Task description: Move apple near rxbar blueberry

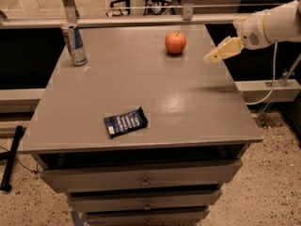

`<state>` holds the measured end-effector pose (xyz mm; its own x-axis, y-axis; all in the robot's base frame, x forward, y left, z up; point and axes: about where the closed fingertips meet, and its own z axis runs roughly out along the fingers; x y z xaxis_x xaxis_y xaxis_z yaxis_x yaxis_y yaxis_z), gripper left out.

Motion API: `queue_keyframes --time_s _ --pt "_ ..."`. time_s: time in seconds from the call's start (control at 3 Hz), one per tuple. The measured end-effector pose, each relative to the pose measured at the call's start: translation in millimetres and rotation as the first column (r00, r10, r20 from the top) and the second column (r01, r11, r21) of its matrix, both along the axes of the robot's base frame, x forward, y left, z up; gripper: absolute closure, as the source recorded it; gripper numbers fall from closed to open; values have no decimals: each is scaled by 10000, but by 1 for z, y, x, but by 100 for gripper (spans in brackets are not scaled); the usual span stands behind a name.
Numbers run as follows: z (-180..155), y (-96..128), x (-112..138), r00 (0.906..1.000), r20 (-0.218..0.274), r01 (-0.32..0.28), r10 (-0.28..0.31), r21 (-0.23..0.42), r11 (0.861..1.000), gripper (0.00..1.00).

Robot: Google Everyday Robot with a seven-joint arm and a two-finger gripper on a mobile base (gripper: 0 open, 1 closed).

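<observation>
The red-orange apple (175, 43) stands upright on the grey table (188, 102) near its far edge, right of centre. The dark navy rxbar blueberry wrapper (125, 122) lies flat near the table's front edge, left of centre, far from the apple. My gripper (212, 57) reaches in from the right on a white arm, its pale fingers pointing left and down, hovering above the table a short way right of the apple and not touching it. It holds nothing.
A tall silver-blue drink can (75, 44) stands at the table's far left corner. A metal rail (141, 19) runs behind the table. Drawers (143, 179) sit below the front edge. A cable hangs at the right by the arm.
</observation>
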<state>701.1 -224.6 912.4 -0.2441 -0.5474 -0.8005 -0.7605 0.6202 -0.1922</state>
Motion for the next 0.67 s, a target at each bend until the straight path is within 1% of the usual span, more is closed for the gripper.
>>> queue_keyframes --time_s 0.33,0.67 --pt "-2 34 32 9978 581 -355 316 666 9971 0" --pt "-12 67 68 9956 725 -667 594 1029 9925 0"
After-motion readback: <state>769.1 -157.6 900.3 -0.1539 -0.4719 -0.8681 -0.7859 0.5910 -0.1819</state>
